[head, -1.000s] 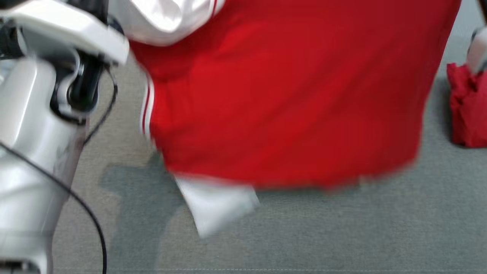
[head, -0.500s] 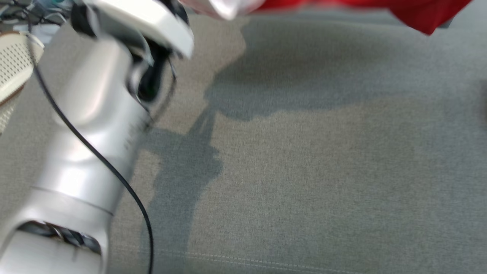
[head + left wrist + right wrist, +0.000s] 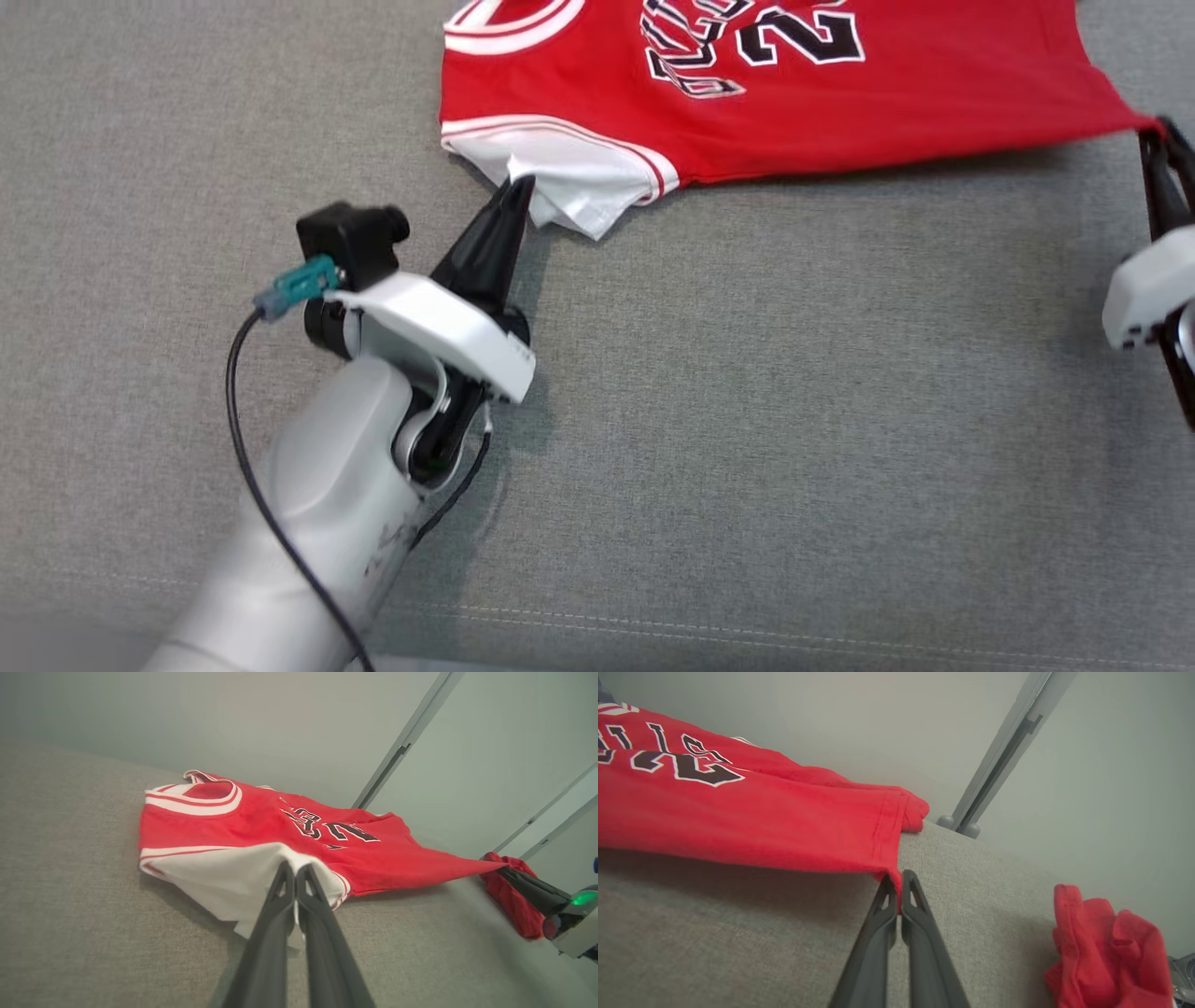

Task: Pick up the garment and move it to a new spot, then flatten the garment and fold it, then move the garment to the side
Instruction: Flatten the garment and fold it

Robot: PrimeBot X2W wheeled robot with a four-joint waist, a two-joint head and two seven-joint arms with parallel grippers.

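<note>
The garment [image 3: 840, 103] is a red jersey with white trim and black lettering, spread near the far side of the grey cushion [image 3: 747, 420]. My left gripper [image 3: 519, 187] is shut on its white sleeve edge, and the left wrist view shows the white cloth pinched at that gripper [image 3: 294, 870]. At the right edge, my right gripper [image 3: 1156, 140] is shut on the red hem corner. The right wrist view has the hem [image 3: 889, 835] caught at the right gripper [image 3: 899, 879]. The garment [image 3: 261, 826] is pulled taut between both grippers.
A crumpled red cloth [image 3: 1106, 947] lies on the cushion right of my right gripper and also appears as the red cloth [image 3: 514, 900] in the left wrist view. A grey wall with a metal post [image 3: 999, 760] stands behind. A stitched seam [image 3: 747, 639] runs near the cushion's front.
The head camera has swung a great deal. The garment hung close before it a second ago; now it lies low on the cushion, stretched between both shut grippers.
</note>
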